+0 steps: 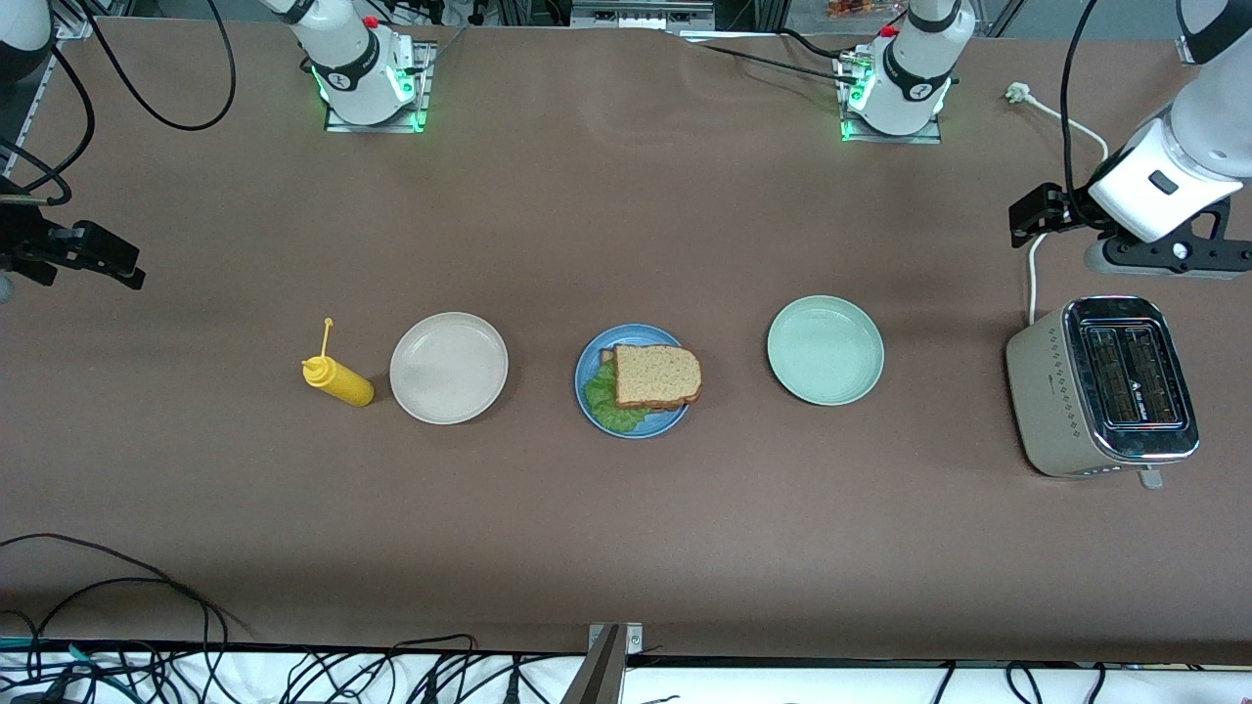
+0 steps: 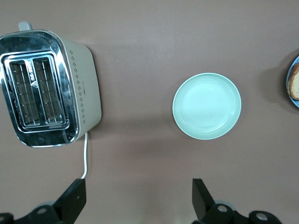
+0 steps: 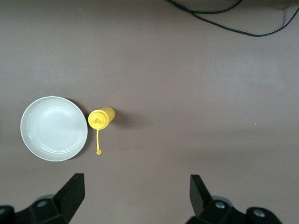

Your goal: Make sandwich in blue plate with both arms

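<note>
Sandwich [image 1: 653, 379] stacked on blue plate [image 1: 631, 381], well clear of both spread, empty jaws. Left gripper [image 2: 139, 198] above bare table by toaster [image 2: 49, 88]; right gripper [image 3: 136, 196] near yellow bottle [image 3: 101, 118]. No legible writing.

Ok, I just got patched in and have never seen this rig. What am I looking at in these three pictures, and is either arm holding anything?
Two white robot arms stand at a brown table. The wide picture looks down from across the table; the other two come from cameras on each arm's wrist. The left end effector hangs open and empty above the bare table near the toaster and the green plate. The right end effector hangs open and empty above the table near the beige plate and the yellow bottle. Midway, the blue plate holds the sandwich, lettuce sticking out from under the bread.
</note>
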`<state>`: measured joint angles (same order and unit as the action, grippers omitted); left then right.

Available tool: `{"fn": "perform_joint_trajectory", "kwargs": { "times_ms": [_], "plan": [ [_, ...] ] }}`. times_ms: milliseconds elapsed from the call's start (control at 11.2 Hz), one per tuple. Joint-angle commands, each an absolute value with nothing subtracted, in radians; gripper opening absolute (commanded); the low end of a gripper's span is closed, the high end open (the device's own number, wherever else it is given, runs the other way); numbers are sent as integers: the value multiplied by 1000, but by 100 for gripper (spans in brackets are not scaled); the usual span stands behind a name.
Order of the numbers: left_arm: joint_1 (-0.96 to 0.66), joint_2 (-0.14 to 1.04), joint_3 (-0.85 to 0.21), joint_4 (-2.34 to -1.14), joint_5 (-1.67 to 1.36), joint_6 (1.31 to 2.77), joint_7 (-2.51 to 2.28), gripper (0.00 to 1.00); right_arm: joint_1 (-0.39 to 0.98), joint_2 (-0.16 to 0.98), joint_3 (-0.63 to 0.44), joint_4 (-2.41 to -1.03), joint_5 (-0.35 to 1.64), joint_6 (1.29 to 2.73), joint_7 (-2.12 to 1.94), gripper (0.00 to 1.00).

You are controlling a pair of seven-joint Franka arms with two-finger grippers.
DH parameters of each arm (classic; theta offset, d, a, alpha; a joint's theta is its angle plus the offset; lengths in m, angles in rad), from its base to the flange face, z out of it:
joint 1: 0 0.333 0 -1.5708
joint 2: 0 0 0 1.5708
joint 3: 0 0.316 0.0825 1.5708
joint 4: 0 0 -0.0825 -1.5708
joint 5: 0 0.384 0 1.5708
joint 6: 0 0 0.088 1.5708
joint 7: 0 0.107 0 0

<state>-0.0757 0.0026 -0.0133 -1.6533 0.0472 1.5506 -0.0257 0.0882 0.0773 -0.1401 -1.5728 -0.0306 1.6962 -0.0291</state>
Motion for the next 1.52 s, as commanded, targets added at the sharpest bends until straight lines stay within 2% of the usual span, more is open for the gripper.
{"fn": "perform_joint_trajectory", "kwargs": {
  "times_ms": [0,1433],
  "plan": [
    [-64,-23,2,-1703,31,1588,26,100,92,67,-133,-1569,-48,1681,-12,100],
    [-34,-15,0,-1701,-15,1614,60,100,106,67,-129,-1572,-48,1675,-8,100]
  ]
}}
